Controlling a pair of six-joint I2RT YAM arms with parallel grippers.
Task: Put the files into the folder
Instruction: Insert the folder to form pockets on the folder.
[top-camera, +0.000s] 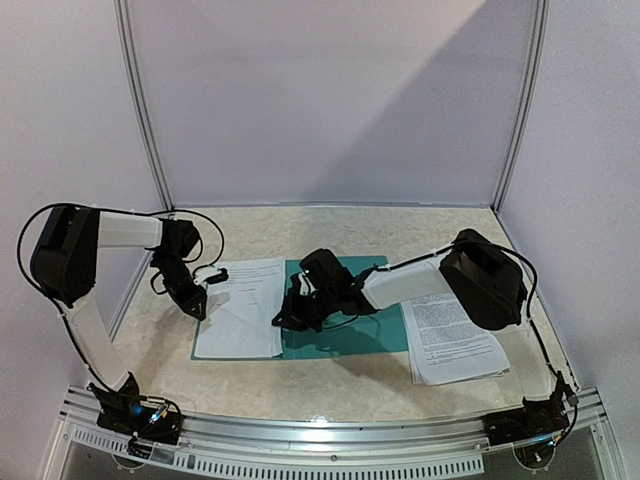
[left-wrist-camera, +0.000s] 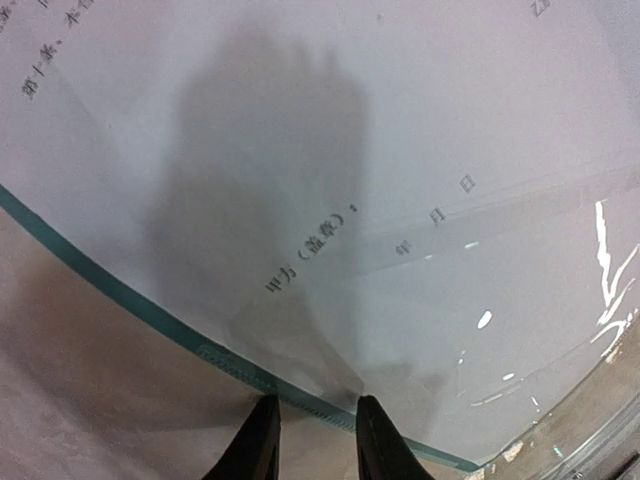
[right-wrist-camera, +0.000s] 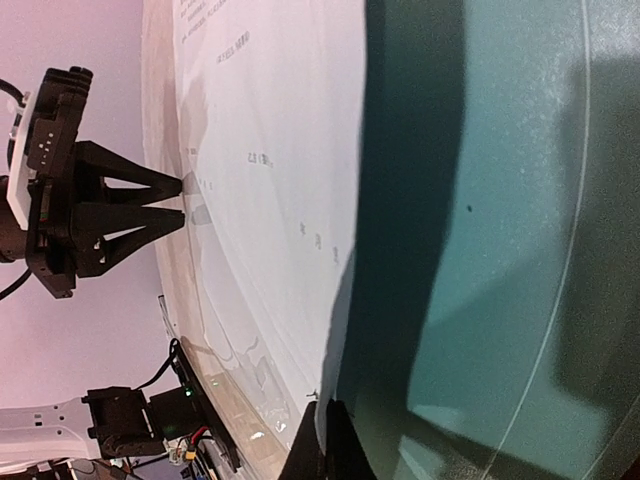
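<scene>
In the overhead view, the folder (top-camera: 345, 338) is seen lying open and flat on the surface (top-camera: 300, 385) at the centre of the frame. One printed sheet (top-camera: 240, 310) is laid over its left half. A second stack of sheets (top-camera: 455, 345) is seen on the surface at the lower right, just beside the folder. The left jaws are lowered to the sheet's left edge, and the right jaws are set at the sheet's lower right edge, over the folder's middle.

In the left wrist view, the two fingertips (left-wrist-camera: 262, 430) are seen slightly spread at the bottom centre, with nothing held between them. The folder's teal edge (left-wrist-camera: 120, 287) is seen running diagonally just past the tips. The sheet (left-wrist-camera: 300, 150) fills the frame above it, and the bare surface (left-wrist-camera: 100, 400) is seen at the lower left. A clear glossy film (left-wrist-camera: 560, 330) is seen over the sheet at the right.

In the right wrist view, the right jaws' fingertips (right-wrist-camera: 335, 448) are pressed together at the bottom centre, and the sheet's (right-wrist-camera: 270, 150) lower edge is pinched there. A broad shadow is cast by the sheet onto the folder (right-wrist-camera: 500, 200) at the right. At the left of the frame, the left jaws are seen with their tips a little apart at the sheet's far edge.
</scene>
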